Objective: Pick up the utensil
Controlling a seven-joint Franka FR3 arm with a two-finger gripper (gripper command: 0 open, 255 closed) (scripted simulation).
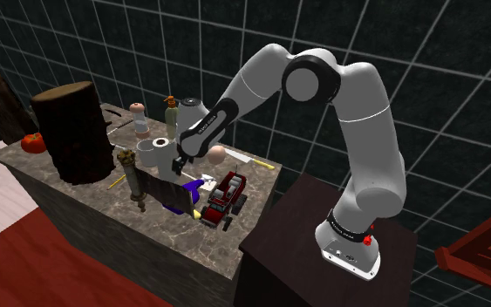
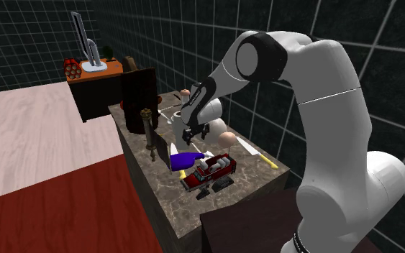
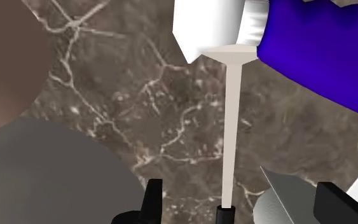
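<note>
Risk: the claw (image 3: 240, 191), wide open and empty over the thin utensil (image 3: 233, 114), clips the neighbouring blue object (image 3: 323, 57) while closing.

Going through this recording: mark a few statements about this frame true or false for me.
1. The fingers stand apart. True.
2. A pale, slender utensil lies on the marbled counter, in line with the gap between the fingers. True.
3. The red toy fire truck stands on the floor. False: it stands on the counter, near the edge.
4. The fingers clasp the yellow-handled knife. False: the knife lies on the counter, apart from the fingers.
5. The dark brown cylinder stands upright on the counter. True.
</note>
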